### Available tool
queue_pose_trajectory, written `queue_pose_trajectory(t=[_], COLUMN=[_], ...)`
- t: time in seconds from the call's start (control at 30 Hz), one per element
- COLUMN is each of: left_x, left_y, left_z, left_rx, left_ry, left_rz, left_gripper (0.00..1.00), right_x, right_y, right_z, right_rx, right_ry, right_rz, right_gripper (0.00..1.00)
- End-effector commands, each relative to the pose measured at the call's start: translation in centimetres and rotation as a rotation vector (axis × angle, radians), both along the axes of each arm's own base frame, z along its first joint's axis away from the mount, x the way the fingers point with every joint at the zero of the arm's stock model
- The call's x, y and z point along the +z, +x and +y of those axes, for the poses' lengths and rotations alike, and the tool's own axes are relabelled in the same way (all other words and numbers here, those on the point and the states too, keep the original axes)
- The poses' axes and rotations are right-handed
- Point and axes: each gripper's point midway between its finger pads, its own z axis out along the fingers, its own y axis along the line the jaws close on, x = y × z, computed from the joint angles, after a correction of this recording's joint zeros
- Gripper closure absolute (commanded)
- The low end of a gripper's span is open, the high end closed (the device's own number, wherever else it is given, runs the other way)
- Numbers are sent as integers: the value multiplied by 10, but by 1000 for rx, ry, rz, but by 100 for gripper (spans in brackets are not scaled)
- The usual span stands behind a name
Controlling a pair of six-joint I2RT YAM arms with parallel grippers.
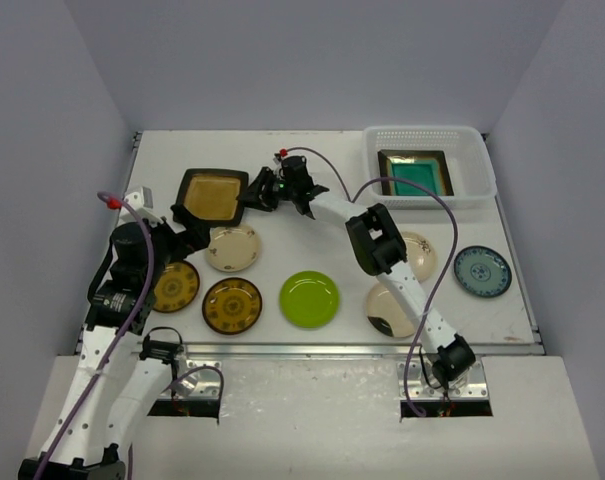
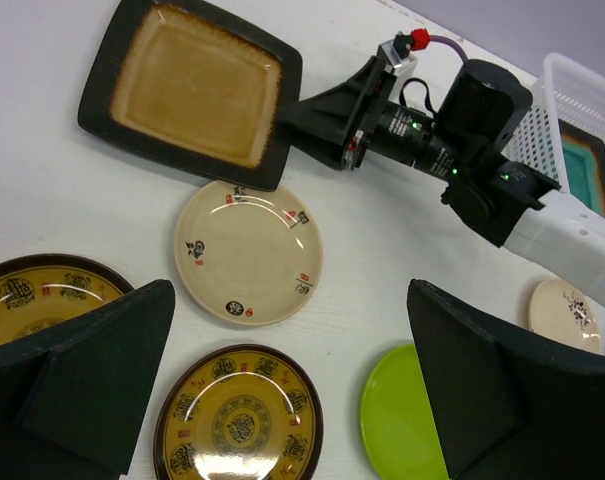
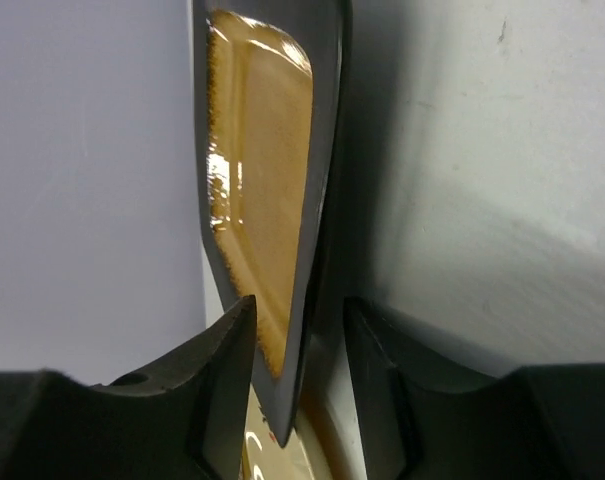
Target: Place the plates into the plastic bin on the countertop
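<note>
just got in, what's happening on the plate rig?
Right gripper is closing on the amber square plate's edge, at the back left of the countertop. The teal square plate already lies in the plastic bin. Left gripper is open, empty, above the round plates, which all lie on the countertop.

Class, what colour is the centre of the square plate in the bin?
The plate has a teal centre; top external view shows it best.

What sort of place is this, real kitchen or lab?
Likely a lab test cell: bare grey walls box in a plain white tabletop with a metal rail, and a robot's right gripper is closing on the amber plate.
</note>
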Motion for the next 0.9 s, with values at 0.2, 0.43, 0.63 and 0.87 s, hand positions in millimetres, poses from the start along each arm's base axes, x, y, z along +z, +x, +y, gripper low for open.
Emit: queue_pose_trajectory(t=[0.2,0.43,0.63,0.87], left_x=[14,13,12,12], left_y=[0,0,0,-1], left_z=[-10,-13,-14,-13], left_rx=[-48,-63,-65,-56], left_ry=[-5,-5,-6,-6], left_rz=[-65,-59,-57,-58], left_gripper=[0,0,0,0], right_x=[-4,58,140,249], right_y=[10,18,19,-1], right_z=[5,7,-3,-26], right_rx=[-83,-104,-99,-59], right_ry=[84,164,261,326], right_rz=[51,-4,-44,-128], right_gripper=[93,100,100,100])
